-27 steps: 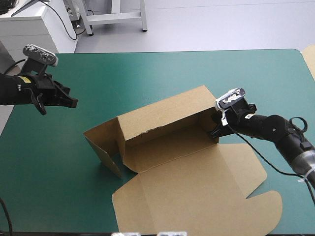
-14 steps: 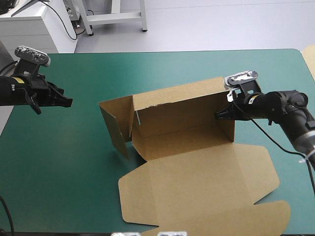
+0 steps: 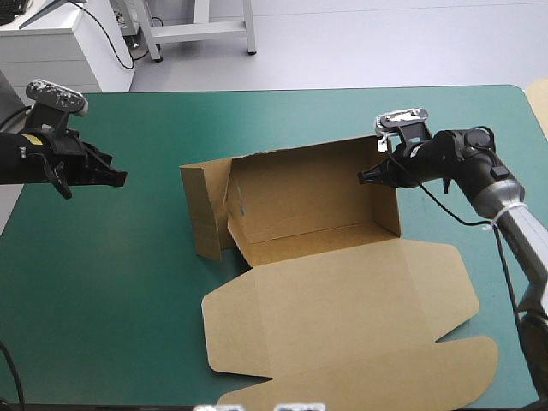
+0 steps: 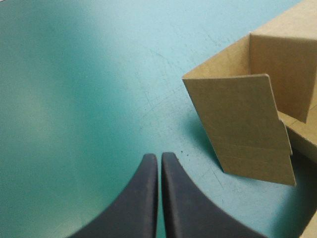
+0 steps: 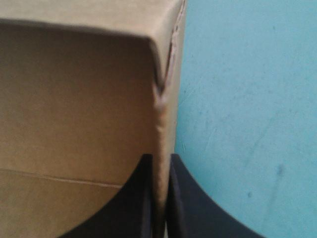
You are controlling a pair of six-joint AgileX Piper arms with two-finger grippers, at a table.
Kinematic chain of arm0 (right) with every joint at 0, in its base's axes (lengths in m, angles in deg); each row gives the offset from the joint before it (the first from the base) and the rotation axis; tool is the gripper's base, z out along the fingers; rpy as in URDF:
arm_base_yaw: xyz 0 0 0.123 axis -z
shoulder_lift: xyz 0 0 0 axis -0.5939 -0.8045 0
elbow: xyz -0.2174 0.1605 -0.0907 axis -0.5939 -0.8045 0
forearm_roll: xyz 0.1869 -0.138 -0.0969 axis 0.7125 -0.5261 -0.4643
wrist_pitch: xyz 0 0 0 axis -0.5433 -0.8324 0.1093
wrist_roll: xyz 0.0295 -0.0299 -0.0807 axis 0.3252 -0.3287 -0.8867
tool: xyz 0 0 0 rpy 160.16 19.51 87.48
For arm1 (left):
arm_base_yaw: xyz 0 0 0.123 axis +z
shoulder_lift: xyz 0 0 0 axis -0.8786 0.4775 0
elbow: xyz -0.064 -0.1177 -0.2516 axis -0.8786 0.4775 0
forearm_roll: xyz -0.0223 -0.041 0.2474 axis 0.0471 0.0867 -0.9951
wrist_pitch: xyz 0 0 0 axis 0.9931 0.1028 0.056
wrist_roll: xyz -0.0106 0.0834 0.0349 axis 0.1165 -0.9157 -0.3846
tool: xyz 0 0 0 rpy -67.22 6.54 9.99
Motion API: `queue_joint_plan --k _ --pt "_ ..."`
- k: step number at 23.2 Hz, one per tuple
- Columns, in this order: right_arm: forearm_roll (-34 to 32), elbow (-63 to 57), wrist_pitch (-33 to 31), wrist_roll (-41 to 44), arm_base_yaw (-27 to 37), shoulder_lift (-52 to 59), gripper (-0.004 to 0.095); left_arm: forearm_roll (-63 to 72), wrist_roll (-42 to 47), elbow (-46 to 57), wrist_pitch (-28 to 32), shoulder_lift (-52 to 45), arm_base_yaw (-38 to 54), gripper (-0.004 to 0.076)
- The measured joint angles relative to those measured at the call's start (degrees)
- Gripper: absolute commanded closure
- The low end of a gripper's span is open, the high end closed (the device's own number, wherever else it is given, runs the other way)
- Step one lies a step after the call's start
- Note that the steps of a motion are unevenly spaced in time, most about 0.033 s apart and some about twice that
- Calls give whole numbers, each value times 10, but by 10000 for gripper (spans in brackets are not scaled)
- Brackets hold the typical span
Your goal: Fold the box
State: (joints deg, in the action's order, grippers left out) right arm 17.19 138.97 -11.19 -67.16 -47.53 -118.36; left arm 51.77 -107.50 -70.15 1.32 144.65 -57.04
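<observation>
While the right black-finned hand clamps the right wall of the brown cardboard box, the left hand, closed and empty, faces its left flap.

Box stands just right of worktop centre. Its floor is upright on the far side. Lid panel lies flat on the worktop in front of it and runs to the near edge. Left end flap is upright at the box's left end, swung outward. Right end wall is upright at the opposite end. Right pincer is at that wall's upper far corner with the wall between its fingers, one inside the box and one outside. Left pincer is over the worktop's left side, well apart from the box, and points toward the left end flap.
</observation>
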Motion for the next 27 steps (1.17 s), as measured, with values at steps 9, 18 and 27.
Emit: queue_joint_plan --k 9,18,27 --pt "-14 83 6 -21 -1 -73 131 1 -1 0 -2 0 0 717" --pt "-17 190 -115 -50 -1 -73 79 1 -1 0 -4 0 0 717" --pt "-18 223 -143 -25 -1 -127 79 2 -1 0 -5 0 0 717"
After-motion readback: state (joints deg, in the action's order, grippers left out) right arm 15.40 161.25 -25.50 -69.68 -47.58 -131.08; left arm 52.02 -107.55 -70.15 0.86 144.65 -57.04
